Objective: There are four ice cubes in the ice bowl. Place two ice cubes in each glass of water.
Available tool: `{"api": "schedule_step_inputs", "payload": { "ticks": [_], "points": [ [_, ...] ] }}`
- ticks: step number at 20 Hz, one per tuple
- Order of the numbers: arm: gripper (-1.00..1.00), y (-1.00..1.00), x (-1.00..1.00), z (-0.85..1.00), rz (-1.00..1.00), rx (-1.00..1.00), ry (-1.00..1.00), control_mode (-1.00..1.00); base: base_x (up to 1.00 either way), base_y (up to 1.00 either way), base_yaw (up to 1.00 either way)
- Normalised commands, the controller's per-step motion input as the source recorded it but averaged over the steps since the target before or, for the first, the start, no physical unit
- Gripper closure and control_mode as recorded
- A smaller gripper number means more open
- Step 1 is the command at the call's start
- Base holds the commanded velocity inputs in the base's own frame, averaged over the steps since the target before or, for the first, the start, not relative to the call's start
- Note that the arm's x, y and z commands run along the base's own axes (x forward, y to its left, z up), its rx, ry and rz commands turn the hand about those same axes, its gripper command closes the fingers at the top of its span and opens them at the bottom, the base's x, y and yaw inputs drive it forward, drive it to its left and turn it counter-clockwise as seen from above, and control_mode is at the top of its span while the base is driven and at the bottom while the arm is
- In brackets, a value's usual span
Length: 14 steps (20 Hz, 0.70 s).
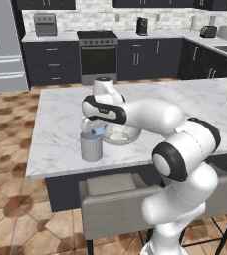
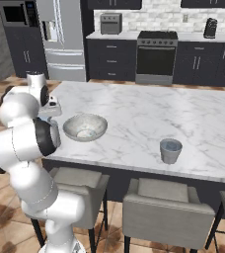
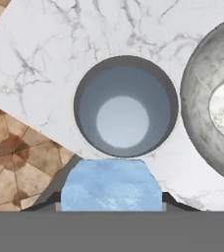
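Hand view, nearest first: small pale-blue translucent ice cube (image 3: 111, 184) sits pinched between the two dark finger tips of the gripper (image 3: 111, 194), filling the space between them, so the jaws are closed on it. Just past the cube, directly below the hand, is the open mouth of a short grey cylindrical glass of water (image 3: 126, 106), bluish inside. No cube is visible in it. Beside that glass, close but apart, is the wide shallow mottled grey-white stone-look ice bowl (image 3: 202, 98), standing on the white marbled island counter (image 3: 50, 59). What shows of its pale floor looks bare.

Left base view: gripper (image 1: 92, 130) hovers over the glass (image 1: 91, 148) near the counter's front edge, with the bowl (image 1: 120, 133) just behind it.

Right base view: the second grey tumbler (image 2: 170, 150) stands well apart from the bowl (image 2: 85, 127), further along the counter. Farther back are the dark oven (image 2: 156, 57) and the steel fridge (image 2: 60, 39).

Handling, as a judgement: the cube is light, rigid and likely slick, so a pinch on two opposite flat faces at mid-height, as now, suits it. An off-centre or corner grip could squirt it out. The cube is somewhat smaller than the glass mouth, so a release centred over the rim should land it.
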Motion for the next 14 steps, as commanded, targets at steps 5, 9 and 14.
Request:
{"api": "schedule_step_inputs", "payload": {
  "ticks": [5,9,14],
  "points": [
    [1.00,0.16,0.23,-0.17,-0.05,-0.02,0.00,-1.00,0.00,0.00,0.00],
    [1.00,0.16,0.22,-0.22,-0.05,-0.03,0.00,-1.00,0.00,0.00,0.00],
    [1.00,0.03,0.15,-0.19,-0.05,-0.03,0.00,-1.00,0.00,0.00,0.00]
  ]
}}
